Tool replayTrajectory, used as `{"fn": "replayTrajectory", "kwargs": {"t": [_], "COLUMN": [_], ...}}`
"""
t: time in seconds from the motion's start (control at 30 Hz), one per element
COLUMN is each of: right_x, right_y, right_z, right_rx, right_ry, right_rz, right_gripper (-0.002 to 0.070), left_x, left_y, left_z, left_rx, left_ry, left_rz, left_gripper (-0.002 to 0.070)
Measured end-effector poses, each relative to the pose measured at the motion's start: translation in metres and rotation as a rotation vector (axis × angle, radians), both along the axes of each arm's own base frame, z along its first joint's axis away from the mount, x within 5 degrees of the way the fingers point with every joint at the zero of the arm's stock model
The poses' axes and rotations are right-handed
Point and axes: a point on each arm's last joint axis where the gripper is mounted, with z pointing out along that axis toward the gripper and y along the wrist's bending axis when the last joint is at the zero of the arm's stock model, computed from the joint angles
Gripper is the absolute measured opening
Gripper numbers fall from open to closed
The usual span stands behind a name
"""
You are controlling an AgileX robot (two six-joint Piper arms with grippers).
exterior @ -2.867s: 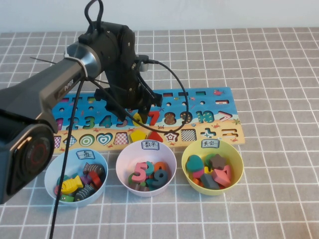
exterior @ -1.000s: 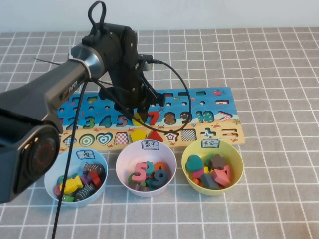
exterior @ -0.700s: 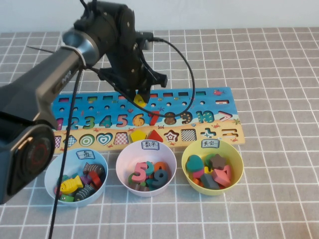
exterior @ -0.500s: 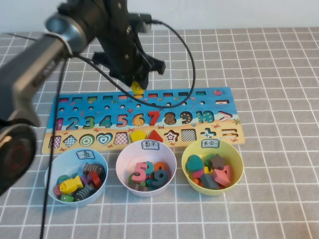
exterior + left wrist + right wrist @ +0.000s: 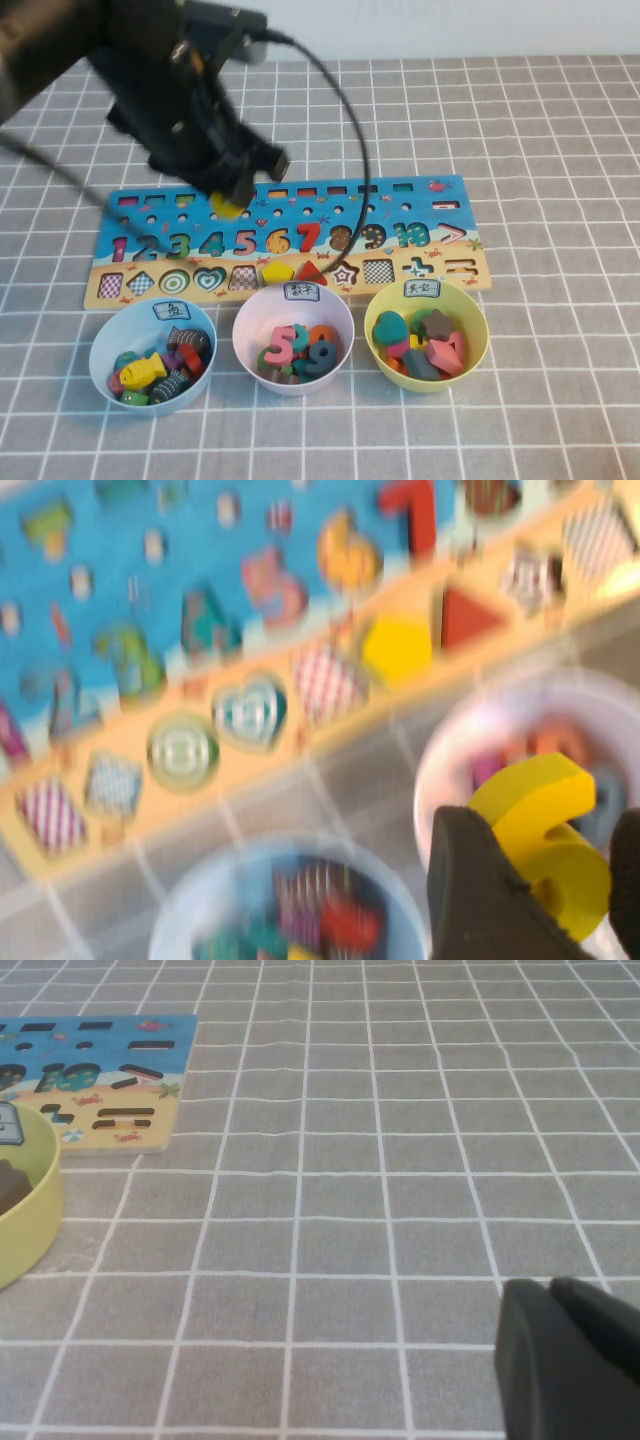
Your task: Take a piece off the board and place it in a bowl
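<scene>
Yellow "6" piece [image 5: 548,832] sits pinched between the closed-in fingers of the left gripper [image 5: 228,196], held in the air above the blue puzzle board [image 5: 420,215]. In the left wrist view it hangs over the whitish-pink bowl [image 5: 293,339]. Off to the side, the right gripper [image 5: 570,1360] hovers low over bare table [image 5: 400,1160], fingers together.

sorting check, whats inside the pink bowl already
The pink bowl holds several coloured numerals; lower ones are covered. The left pincer grips the yellow 6; right pincer parked aside.
</scene>
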Motion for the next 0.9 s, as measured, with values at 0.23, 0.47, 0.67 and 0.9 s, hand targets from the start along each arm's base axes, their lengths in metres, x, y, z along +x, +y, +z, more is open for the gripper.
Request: {"fn": "replayTrajectory", "kwargs": {"t": [0.23,0.47,0.67,0.9], "right_x": [0.000,0.000,0.000,0.000], "right_y": [0.000,0.000,0.000,0.000], "right_z": [0.000,0.000,0.000,0.000], "right_rx": [0.000,0.000,0.000,0.000], "right_ry": [0.000,0.000,0.000,0.000], "right_rz": [0.000,0.000,0.000,0.000], "right_gripper": [-0.0018,-0.0018,-0.0018,-0.0018], "left_x": [-0.056,-0.101,-0.115,-0.102], "left_y": [0.017,0.009,0.002,-0.006], "left_z": [-0.017,-0.053,-0.090,-0.112], "left_rx": [-0.038,-0.149,-0.180,-0.165], "left_ry": [-0.049,-0.216,-0.273,-0.262], "left_rz": [-0.037,-0.157,-0.226,-0.222], "left_gripper": [0.0231,0.0231,0.0231,0.0231]}}
